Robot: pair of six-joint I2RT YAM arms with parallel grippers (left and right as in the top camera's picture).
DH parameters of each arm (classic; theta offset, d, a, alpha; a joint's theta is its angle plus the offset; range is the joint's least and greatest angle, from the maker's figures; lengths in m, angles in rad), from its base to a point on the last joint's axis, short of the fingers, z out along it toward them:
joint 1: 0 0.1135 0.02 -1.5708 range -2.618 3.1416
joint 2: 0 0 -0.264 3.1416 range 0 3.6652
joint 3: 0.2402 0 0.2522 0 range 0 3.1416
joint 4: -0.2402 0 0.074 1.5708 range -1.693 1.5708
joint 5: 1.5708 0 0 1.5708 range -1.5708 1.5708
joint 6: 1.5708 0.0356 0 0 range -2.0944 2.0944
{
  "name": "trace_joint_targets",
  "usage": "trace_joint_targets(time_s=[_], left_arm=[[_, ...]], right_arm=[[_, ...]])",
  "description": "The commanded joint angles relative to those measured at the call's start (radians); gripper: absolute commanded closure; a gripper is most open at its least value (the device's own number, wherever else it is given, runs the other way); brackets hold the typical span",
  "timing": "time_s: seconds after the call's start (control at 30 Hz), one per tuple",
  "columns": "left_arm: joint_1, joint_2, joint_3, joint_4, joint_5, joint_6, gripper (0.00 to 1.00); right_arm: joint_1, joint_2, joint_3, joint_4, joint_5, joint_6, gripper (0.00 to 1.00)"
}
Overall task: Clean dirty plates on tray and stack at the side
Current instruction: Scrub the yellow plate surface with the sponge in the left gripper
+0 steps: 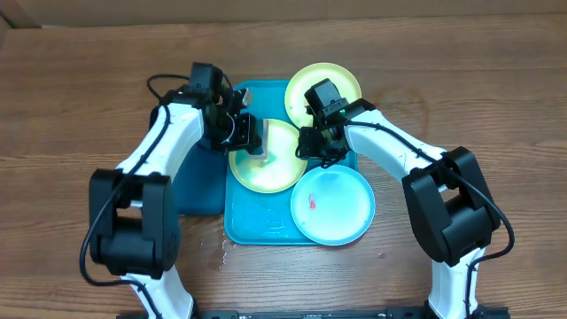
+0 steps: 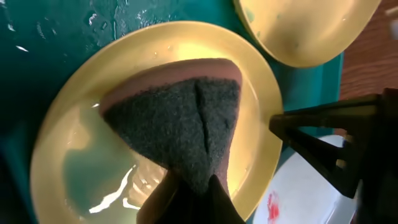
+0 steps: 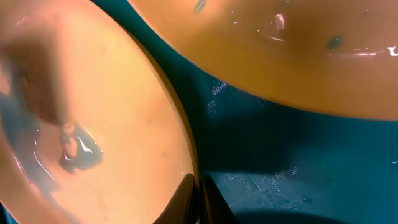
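Could lose the middle green plate (image 1: 266,159) on the tray (image 1: 257,232) mid-scrub (water everywhere), with left end effector (image 2: 189,196) clamped on the sponge (image 2: 180,124), shoving against the thin rim pinch of right end effector (image 3: 198,193).

Bright, even light overhead; glare streaks the wet plate (image 2: 81,149) at the left wrist; right wrist view blurred, orange-tinted.

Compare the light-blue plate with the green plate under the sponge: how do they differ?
The light-blue plate shows a red smear; the green plate looks wet. The light-blue plate lies untouched; the green plate has the sponge pressed on it by the left tool. Both are round and rest on the tray.
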Motion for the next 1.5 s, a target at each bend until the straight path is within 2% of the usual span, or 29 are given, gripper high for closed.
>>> trace_joint_targets(time_s=[0.0,0.23,0.53,0.7,0.9,1.03,1.23,1.47], left_arm=[[-0.026,-0.027,0.007,-0.019,-0.106,0.016,0.96],[-0.089,-0.014,-0.056,-0.014,-0.306,-0.011,0.96],[-0.121,0.08,-0.091,0.035,-0.321,-0.072,0.96],[-0.121,0.147,-0.091,0.052,-0.136,-0.071,0.96],[-0.107,0.121,-0.082,0.069,0.136,-0.055,0.96],[-0.09,0.088,-0.044,0.081,0.204,-0.056,0.96],[-0.06,0.021,0.029,0.038,0.119,-0.048,0.96],[-0.069,-0.016,0.032,-0.05,-0.201,-0.05,0.96]], right_arm=[[0.006,0.007,-0.006,0.003,-0.008,0.002,0.96],[0.006,0.007,-0.006,0.003,-0.008,0.002,0.95],[0.006,0.007,-0.006,0.003,-0.009,0.002,0.95],[0.006,0.007,-0.006,0.003,-0.008,0.002,0.95],[0.006,0.007,-0.006,0.003,-0.009,0.002,0.95],[0.007,0.007,-0.007,0.003,-0.009,0.002,0.95],[0.007,0.007,-0.011,0.003,-0.009,0.002,0.95],[0.007,0.007,-0.012,0.007,-0.009,0.002,0.94]])
